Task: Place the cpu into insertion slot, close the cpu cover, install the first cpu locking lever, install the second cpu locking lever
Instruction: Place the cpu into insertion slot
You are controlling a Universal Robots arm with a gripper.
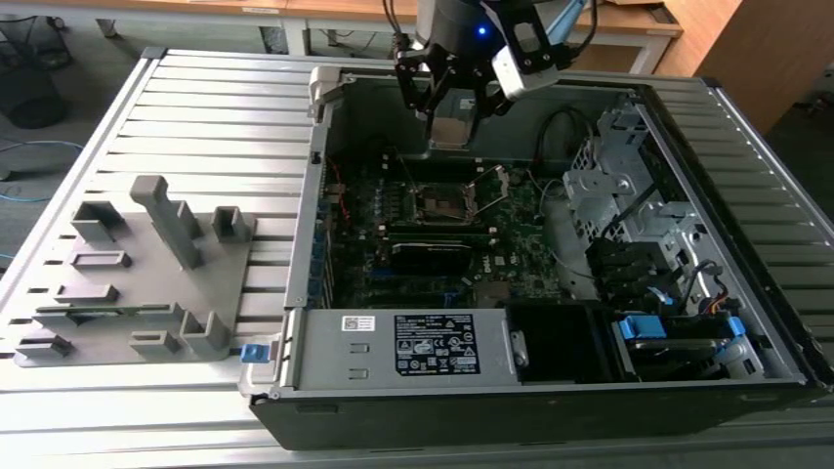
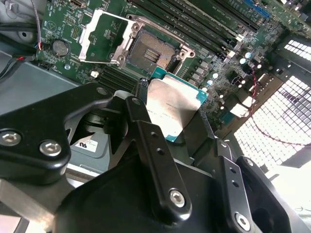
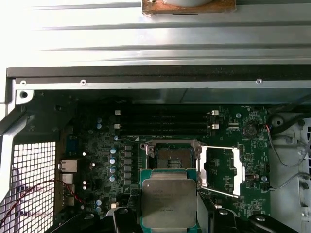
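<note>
Over the computer case [image 1: 297,293], cpu [image 2: 175,114] in the tool's [image 2: 173,100] grip, silver face toward wrist cameras.

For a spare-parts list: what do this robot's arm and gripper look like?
The gripper is matte black: flat, angular linkage bars pinned with silver screws, ending in slim black fingers. In the exterior view the wrist is dark with a small blue light, and black cables run up from it.
</note>
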